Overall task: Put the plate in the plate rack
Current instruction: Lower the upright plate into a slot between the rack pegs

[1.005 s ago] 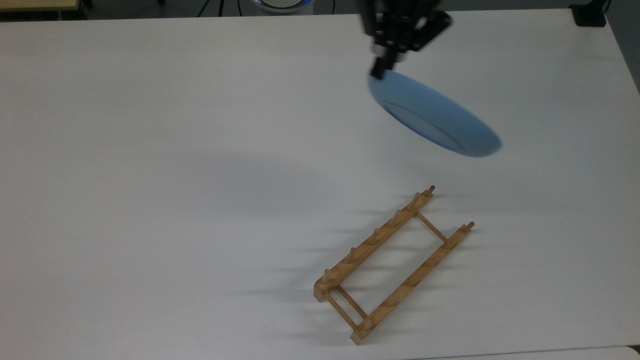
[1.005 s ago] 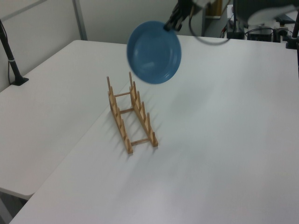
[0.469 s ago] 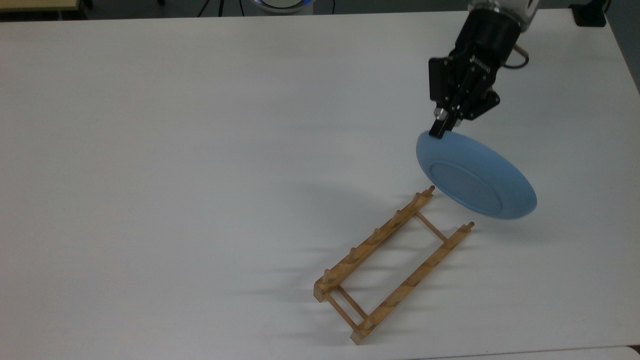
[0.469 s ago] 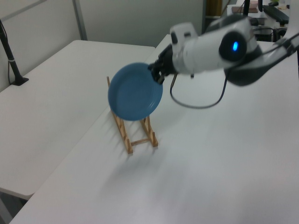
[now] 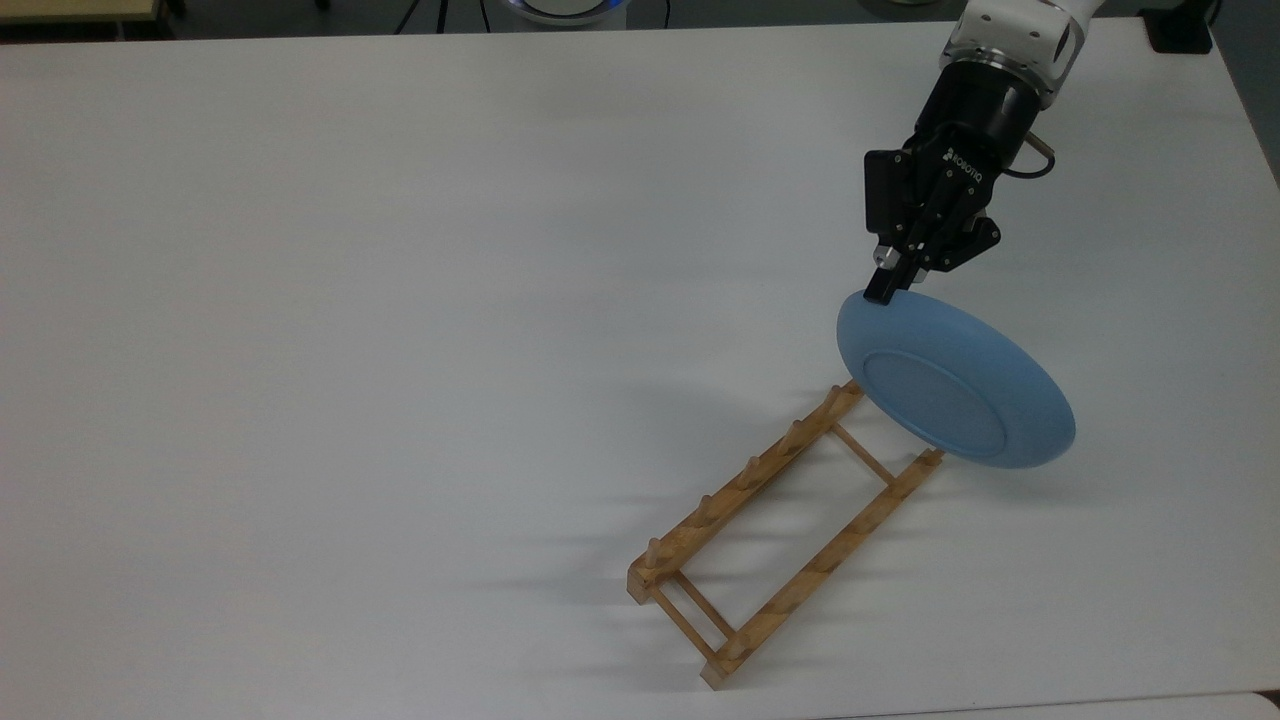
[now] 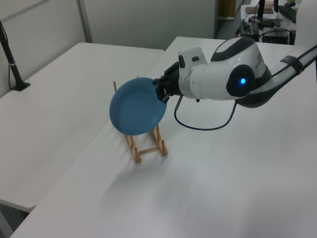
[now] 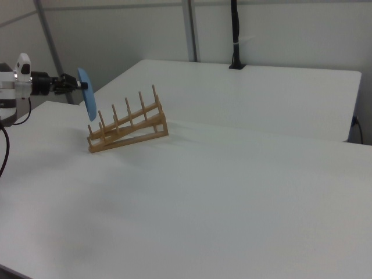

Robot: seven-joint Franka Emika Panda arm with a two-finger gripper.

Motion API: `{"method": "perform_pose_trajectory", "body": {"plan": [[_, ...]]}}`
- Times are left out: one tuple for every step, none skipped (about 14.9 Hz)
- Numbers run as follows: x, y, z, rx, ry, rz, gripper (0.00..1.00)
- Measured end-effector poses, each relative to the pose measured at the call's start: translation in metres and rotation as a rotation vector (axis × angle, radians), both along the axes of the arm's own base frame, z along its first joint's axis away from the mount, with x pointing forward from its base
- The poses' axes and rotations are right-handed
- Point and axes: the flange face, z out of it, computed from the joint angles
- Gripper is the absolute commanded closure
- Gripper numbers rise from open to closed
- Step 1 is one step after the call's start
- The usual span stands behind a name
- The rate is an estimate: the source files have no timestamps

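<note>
The white surface (image 5: 350, 300) lies open around the light-brown wooden peg rack (image 5: 780, 530), whose far end is blocked by the round light-blue plate (image 5: 950, 385) above it.

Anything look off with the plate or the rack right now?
Nothing stands out. The plate hangs on edge from the fingers, pinched at its rim, over one end of the plate rack, which sits flat and whole on the table.
</note>
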Motion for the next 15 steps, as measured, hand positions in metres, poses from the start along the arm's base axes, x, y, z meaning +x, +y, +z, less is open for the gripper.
{"method": "perform_pose_trajectory", "body": {"plan": [[0.001, 0.000, 0.001, 0.002, -0.024, -0.002, 1.00], [0.001, 0.000, 0.000, 0.004, -0.042, -0.004, 1.00], [0.002, 0.000, -0.001, 0.004, -0.052, -0.007, 1.00], [0.002, 0.000, -0.005, 0.000, -0.053, -0.009, 1.00], [0.003, 0.000, -0.009, -0.002, -0.050, -0.012, 1.00], [0.004, 0.000, -0.013, -0.003, -0.046, -0.012, 1.00], [0.004, 0.001, -0.017, -0.002, -0.043, -0.013, 1.00], [0.003, 0.002, -0.019, -0.002, -0.040, -0.011, 1.00], [0.002, 0.004, -0.021, -0.003, -0.037, -0.008, 1.00], [0.001, 0.007, -0.023, -0.005, -0.034, -0.004, 1.00], [-0.002, 0.009, -0.025, -0.008, -0.031, 0.001, 1.00], [-0.005, 0.012, -0.029, -0.012, -0.026, 0.007, 1.00], [-0.008, 0.014, -0.033, -0.016, -0.020, 0.013, 1.00], [-0.011, 0.017, -0.037, -0.019, -0.015, 0.017, 1.00], [-0.014, 0.018, -0.042, -0.023, -0.009, 0.018, 1.00]]}}
